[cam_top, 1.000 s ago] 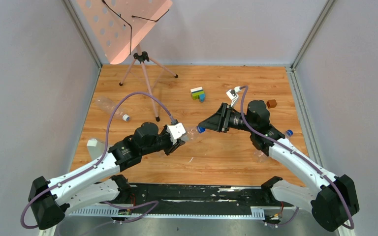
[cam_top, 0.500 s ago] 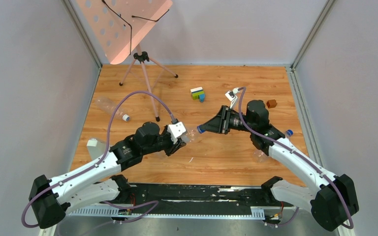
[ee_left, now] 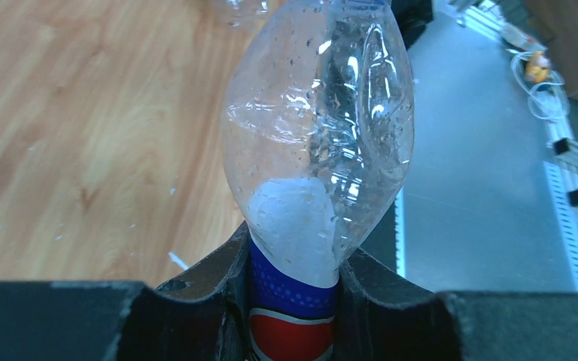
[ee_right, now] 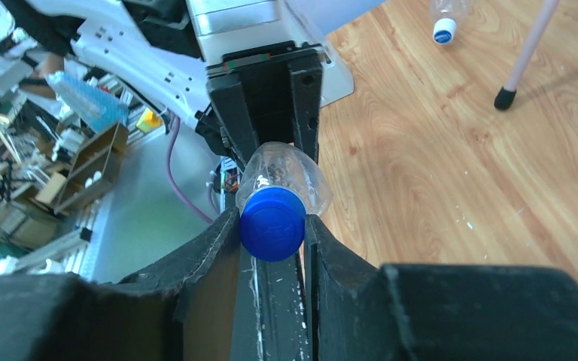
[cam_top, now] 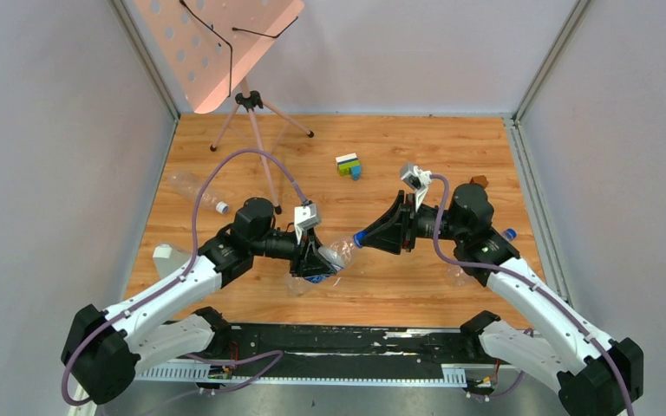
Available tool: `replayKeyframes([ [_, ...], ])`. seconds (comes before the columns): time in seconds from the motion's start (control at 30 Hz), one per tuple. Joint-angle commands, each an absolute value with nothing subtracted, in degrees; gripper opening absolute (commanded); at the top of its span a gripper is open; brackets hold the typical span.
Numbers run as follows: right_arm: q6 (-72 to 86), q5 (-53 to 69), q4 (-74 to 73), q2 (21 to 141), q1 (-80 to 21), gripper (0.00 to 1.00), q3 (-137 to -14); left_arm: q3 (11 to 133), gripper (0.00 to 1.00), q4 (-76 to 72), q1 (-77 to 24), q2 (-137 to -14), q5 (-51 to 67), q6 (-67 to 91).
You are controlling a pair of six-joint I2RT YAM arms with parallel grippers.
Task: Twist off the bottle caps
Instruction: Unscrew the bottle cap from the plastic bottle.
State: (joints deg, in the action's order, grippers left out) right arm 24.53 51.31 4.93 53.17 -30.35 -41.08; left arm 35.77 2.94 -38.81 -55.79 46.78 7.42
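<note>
A clear crinkly bottle (cam_top: 336,253) with a blue and red label hangs above the table between the two arms. My left gripper (cam_top: 312,260) is shut on its labelled body, and in the left wrist view the bottle (ee_left: 320,128) stands up out of the fingers (ee_left: 211,278). Its dark blue cap (cam_top: 358,237) points right. My right gripper (cam_top: 362,238) is shut on that cap (ee_right: 272,223), with one pad pressed on each side. Behind the cap in the right wrist view are the bottle's shoulder (ee_right: 301,173) and the left gripper (ee_right: 271,98).
An unlabelled bottle (cam_top: 192,189) with a whitish cap (cam_top: 222,208) lies at the left beside a tripod leg (cam_top: 264,165). Another bottle (cam_top: 461,276) with a blue cap (cam_top: 510,233) lies under the right arm. A toy block cluster (cam_top: 348,165) and a brown cube (cam_top: 479,181) sit further back.
The right gripper has closed on the blue cap. Both arms have shifted toward the near edge with the bottle between them. Both wrists have turned.
</note>
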Motion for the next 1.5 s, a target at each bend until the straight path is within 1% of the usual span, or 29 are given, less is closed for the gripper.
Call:
replayKeyframes([
  [0.0, 15.7, 57.8, 0.2, 51.0, -30.5, 0.15, -41.7, 36.7, 0.05, -8.0, -36.6, -56.3, 56.9, 14.9],
  [0.03, 16.1, 57.1, 0.2, 50.7, -30.5, 0.17, -41.6, 36.7, 0.05, -7.7, -36.6, -56.4, 56.2, 14.8],
  [0.1, 17.7, 54.8, -1.3, 49.7, -30.5, 0.25, -41.4, 36.8, 0.05, -6.2, -36.6, -56.1, 54.3, 13.7],
  [0.23, 21.3, 49.3, -2.7, 47.3, -30.5, 0.46, -40.9, 37.5, 0.05, -1.1, -36.7, -55.0, 48.9, 10.5],
  [0.33, 24.5, 45.4, -2.5, 45.3, -30.5, 0.59, -40.4, 38.1, 0.05, 1.6, -36.7, -55.3, 46.8, 9.6],
  [0.4, 26.5, 43.9, -2.2, 44.1, -30.5, 0.65, -40.5, 38.7, 0.05, 2.9, -36.7, -56.0, 45.6, 9.2],
  [0.47, 28.2, 43.1, -1.7, 43.2, -30.5, 0.67, -40.6, 39.1, 0.05, 4.3, -36.7, -56.4, 43.4, 8.7],
  [0.53, 29.7, 41.4, -1.4, 42.5, -30.5, 0.69, -40.8, 39.3, 0.02, 5.2, -37.1, -56.4, 38.4, 7.8],
  [0.63, 33.1, 35.9, -1.5, 42.8, -30.5, 0.69, -40.7, 38.9, 0.01, 6.4, -38.8, -54.8, 31.8, 5.5],
  [0.7, 36.2, 32.9, -2.3, 43.7, -30.5, 0.69, -40.9, 38.2, 0.0, 6.6, -42.1, -52.8, 25.8, 2.0],
  [0.8, 39.7, 33.3, -2.5, 46.5, -30.5, 0.66, -41.8, 37.1, 0.0, 7.0, -45.7, -50.1, 15.4, -0.7],
  [0.87, 42.2, 34.0, -2.6, 48.9, -30.5, 0.65, -42.5, 36.6, 0.0, 6.9, -47.6, -49.0, 11.4, -2.6],
  [1.03, 47.0, 37.4, 1.5, 53.8, -30.5, 0.65, -43.2, 36.0, 0.0, 7.0, -51.4, -48.1, 6.0, -6.2],
  [1.17, 49.0, 39.6, 4.5, 55.4, -30.5, 0.65, -43.4, 36.2, 0.0, 7.7, -52.9, -49.2, 2.9, -7.1],
  [1.33, 48.8, 39.3, 4.8, 54.8, -30.5, 0.66, -43.0, 36.7, 0.0, 7.9, -53.7, -51.0, 0.4, -7.3],
  [1.47, 49.4, 35.5, 4.8, 55.0, -30.5, 0.66, -42.2, 37.2, 0.0, 7.9, -55.0, -52.3, 0.2, -8.9],
])
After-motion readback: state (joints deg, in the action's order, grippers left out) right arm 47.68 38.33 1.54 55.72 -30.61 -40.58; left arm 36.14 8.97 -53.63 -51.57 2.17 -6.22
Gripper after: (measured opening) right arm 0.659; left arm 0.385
